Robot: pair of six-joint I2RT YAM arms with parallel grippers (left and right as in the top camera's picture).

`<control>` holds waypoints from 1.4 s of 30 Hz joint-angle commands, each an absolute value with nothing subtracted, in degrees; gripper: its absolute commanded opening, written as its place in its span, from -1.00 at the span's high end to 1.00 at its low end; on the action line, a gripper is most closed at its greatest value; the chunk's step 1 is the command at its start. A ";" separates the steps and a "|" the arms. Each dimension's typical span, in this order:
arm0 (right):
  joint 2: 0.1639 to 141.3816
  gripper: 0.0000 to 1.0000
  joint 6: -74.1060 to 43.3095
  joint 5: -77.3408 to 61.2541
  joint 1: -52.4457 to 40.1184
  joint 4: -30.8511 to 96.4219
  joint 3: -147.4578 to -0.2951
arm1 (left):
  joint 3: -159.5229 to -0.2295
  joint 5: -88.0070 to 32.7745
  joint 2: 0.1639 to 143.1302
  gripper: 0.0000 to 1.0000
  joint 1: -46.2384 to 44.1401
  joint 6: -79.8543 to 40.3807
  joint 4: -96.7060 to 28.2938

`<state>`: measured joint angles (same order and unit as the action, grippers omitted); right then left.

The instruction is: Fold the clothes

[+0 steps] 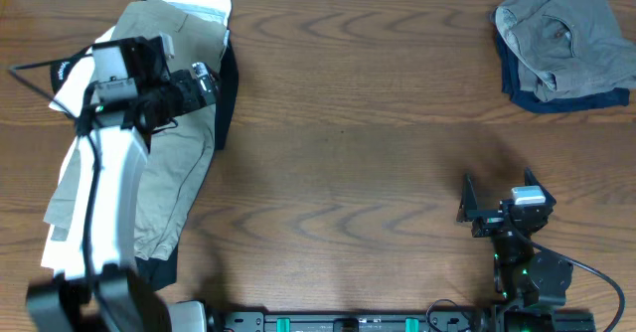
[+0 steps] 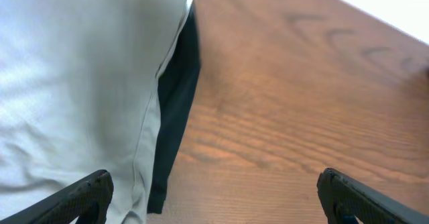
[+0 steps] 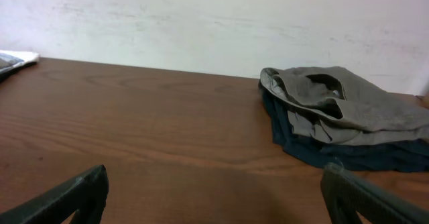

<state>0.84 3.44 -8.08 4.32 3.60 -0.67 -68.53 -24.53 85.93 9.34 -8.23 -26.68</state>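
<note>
Your left pincer [image 2: 214,180] stands wide, holding nothing, above the right edge of the khaki shorts [image 1: 179,143]. I judge it is on its way back to its base. These shorts lie spread at the left of the worktop [image 1: 348,173], with a white garment [image 1: 204,4] and a dark garment [image 1: 227,93] showing beneath them.

Your right pincer [image 3: 214,177] is also wide and holds nothing. It sits raised near its base, probably to keep the centre free for folding.

The grey shorts [image 1: 571,34] rest bundled on a navy garment [image 3: 335,153] in the far right corner, apparently set aside, though the bundle is rumpled.

The worktop is dark wood-grain and bare in the middle. A plain pale wall [image 3: 201,23] stands behind it.
</note>
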 commanded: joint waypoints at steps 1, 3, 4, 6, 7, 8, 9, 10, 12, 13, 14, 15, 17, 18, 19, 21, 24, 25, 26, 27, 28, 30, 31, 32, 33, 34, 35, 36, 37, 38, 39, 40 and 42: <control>0.32 -0.98 3.92 -7.68 3.73 3.57 -0.32 | -66.83 -23.77 78.54 -0.96 7.35 -1.30 -26.41; 0.32 -0.98 3.92 -7.68 3.73 3.57 -0.32 | -65.08 -22.50 74.50 -0.96 5.82 2.02 -25.69; 0.32 -0.98 3.90 -7.68 3.73 3.57 -0.32 | -63.66 -21.93 72.10 -0.96 5.08 3.53 -24.84; 0.32 -0.98 3.92 -7.68 3.73 3.57 -0.32 | -60.23 -21.34 67.22 -0.96 4.10 4.54 -22.85; 0.32 -0.98 3.92 -7.68 3.73 3.57 -0.32 | -57.98 -21.41 64.42 -0.96 3.92 4.43 -21.61; 0.32 -0.98 3.90 -7.68 3.73 3.57 -0.32 | -55.75 -21.39 61.76 -0.96 3.75 4.43 -20.25; 0.32 -0.99 3.90 -7.68 3.73 3.57 -0.32 | -53.23 -21.39 59.05 -0.96 3.70 4.45 -18.72; 0.32 -0.98 3.92 -7.68 3.73 3.57 -0.32 | -50.02 -21.39 55.81 -0.96 3.73 4.45 -16.71; 0.32 -0.98 3.92 -7.68 3.73 3.57 -0.32 | -43.66 -21.37 49.87 -0.96 3.73 4.47 -12.80; 0.32 -0.98 3.90 -7.68 3.73 3.57 -0.32 | -39.86 -21.32 46.44 -0.96 3.73 4.51 -10.72; 0.32 -0.99 3.90 -7.68 3.73 3.57 -0.32 | -37.58 -21.06 44.42 -0.96 3.73 4.51 -9.74; 0.32 -0.98 3.92 -7.68 3.73 3.57 -0.32 | -34.92 -20.93 41.98 -0.96 3.73 4.49 -8.82; 0.32 -0.99 3.92 -7.68 3.73 3.57 -0.32 | -29.32 -20.93 37.17 -0.96 3.70 4.45 -6.57; 0.32 -0.99 3.90 -7.68 3.73 3.57 -0.32 | -26.35 -20.93 35.00 -0.96 3.70 4.29 -4.84; 0.32 -0.99 3.90 -7.68 3.73 3.57 -0.32 | -23.51 -20.93 33.08 -0.96 3.73 3.92 -2.70; 0.32 -0.99 3.92 -7.68 3.73 3.57 -0.32 | -19.11 -20.95 30.20 -0.96 3.70 3.77 1.04; 0.32 -0.98 3.92 -7.68 3.73 3.57 -0.32 | -12.60 -20.93 25.19 -0.96 3.73 2.44 6.37; 0.32 -0.98 3.90 -7.68 3.73 3.57 -0.32 | -10.85 -20.93 23.55 -0.96 3.73 2.26 7.46; 0.32 -0.98 3.90 -7.68 3.73 3.57 -0.32 | -8.91 -20.93 21.58 -0.96 3.73 2.02 8.60; 0.32 -0.98 3.92 -7.68 3.73 3.57 -0.32 | -7.11 -20.93 19.62 -0.96 3.73 1.83 9.54; 0.32 -0.98 3.92 -7.68 3.73 3.57 -0.32 | -5.74 -20.91 17.96 -0.96 3.73 1.85 9.93; 0.32 -0.99 3.92 -7.68 3.73 3.57 -0.32 | -3.22 -20.43 14.44 -0.96 3.73 1.76 9.98; 0.32 -0.99 3.90 -7.68 3.73 3.57 -0.32 | -2.20 -20.25 12.97 -0.96 3.73 1.54 9.98; 0.32 -0.99 3.90 -7.68 3.73 3.57 -0.32 | -1.15 -20.25 11.42 -0.96 3.73 1.43 9.98; 0.32 -0.99 3.92 -7.68 3.73 3.57 -0.32 | -0.19 -20.25 10.00 -0.96 3.70 1.39 9.98; 0.32 -0.99 3.92 -7.68 3.73 3.57 -0.32 | -0.23 -20.10 8.95 -0.96 3.66 1.23 8.47; 0.32 -0.99 3.90 -7.68 3.73 3.57 -0.32 | -0.23 -20.03 8.14 -0.96 3.64 1.19 7.68; 0.32 -0.99 3.92 -7.68 3.73 3.57 -0.32 | -0.23 -19.81 7.27 -0.96 3.53 1.23 6.87; 0.32 -0.99 3.90 -7.68 3.73 3.57 -0.32 | -0.23 -19.66 6.72 -0.96 3.51 1.23 6.46; 0.32 -0.99 3.92 -7.68 3.73 3.57 -0.32 | -0.23 -19.57 6.20 -0.96 3.51 1.26 6.02; 0.32 -0.99 3.92 -7.68 3.73 3.57 -0.32 | -0.23 -19.33 5.52 -0.96 3.51 1.26 5.30; 0.32 -0.98 3.90 -7.68 3.73 3.57 -0.32 | -0.23 -18.83 4.86 -0.96 3.51 1.23 4.45; 0.32 -0.98 3.92 -7.68 3.73 3.57 -0.32 | -0.23 -18.48 3.16 -0.96 3.51 1.26 1.32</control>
<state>0.69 3.44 -7.90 4.32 3.55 -0.62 -0.36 -19.94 5.15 3.68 1.50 2.98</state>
